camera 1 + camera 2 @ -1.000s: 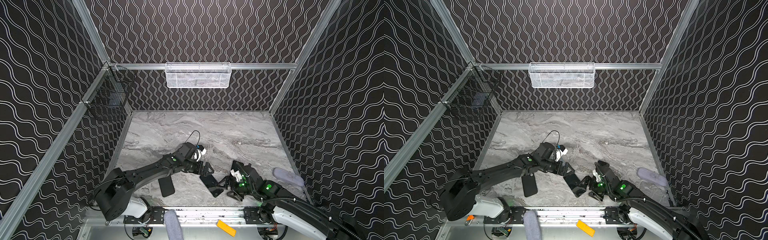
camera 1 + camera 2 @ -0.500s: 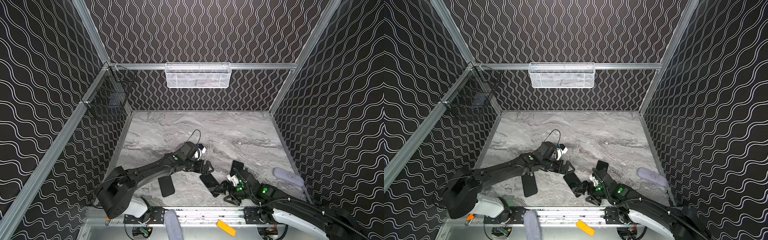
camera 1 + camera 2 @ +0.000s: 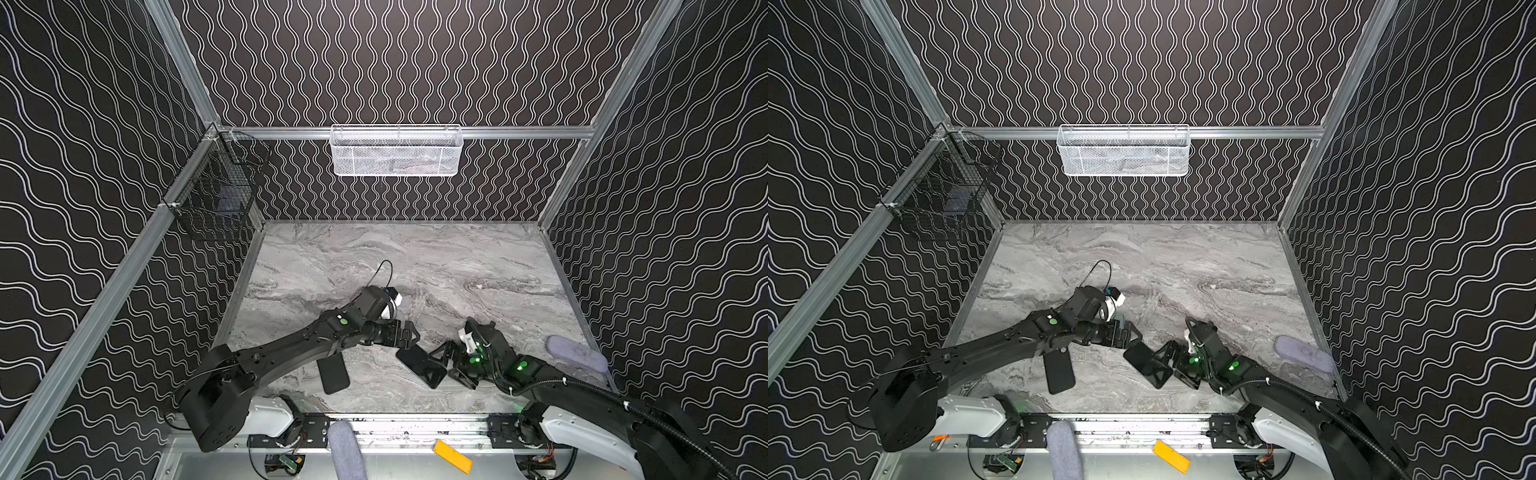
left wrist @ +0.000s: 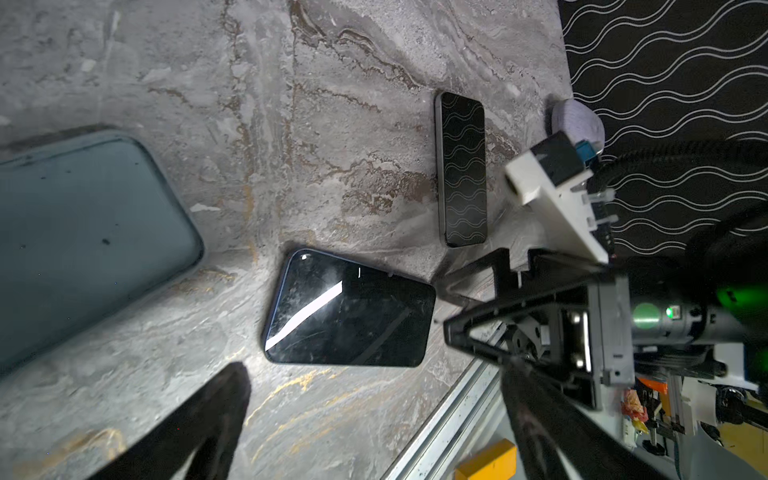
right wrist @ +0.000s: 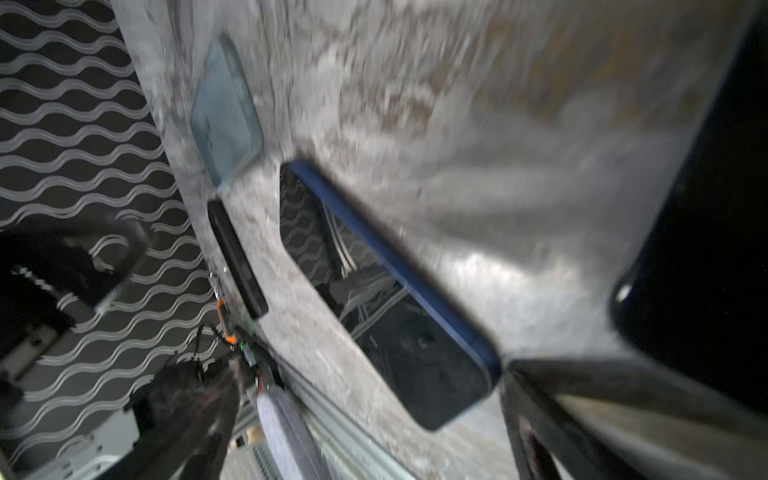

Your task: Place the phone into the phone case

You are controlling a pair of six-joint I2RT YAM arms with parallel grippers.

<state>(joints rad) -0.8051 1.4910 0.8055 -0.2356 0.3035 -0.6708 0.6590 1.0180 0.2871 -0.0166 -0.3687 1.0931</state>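
Observation:
A black phone point(image 3: 420, 366) point(image 3: 1147, 365) with a blue rim point(image 5: 395, 266) lies flat, screen up, near the table's front edge point(image 4: 349, 311). A translucent grey-blue phone case point(image 4: 83, 241) point(image 5: 224, 112) lies beside it, under my left wrist. My left gripper point(image 3: 414, 337) point(image 3: 1136, 334) point(image 4: 376, 368) hovers open just behind the phone, touching nothing. From the right, my right gripper point(image 3: 448, 368) point(image 3: 1173, 365) point(image 5: 370, 370) stands open, low on the table. The phone's near end sits between its fingers, one corner next to a finger point(image 5: 523, 399).
A black slab point(image 3: 332, 374) point(image 3: 1059, 370) lies left of the phone, partly under my left arm. Another dark phone point(image 4: 461, 170) lies by my right arm. A lavender pad point(image 3: 575, 353) sits at the right wall. Mesh baskets point(image 3: 397, 151) point(image 3: 216, 199) hang on the walls.
My right gripper has dropped low and slid toward the table's back until its open fingers reach the phone's end. The left arm has barely moved, and the phone has shifted back and turned a little.

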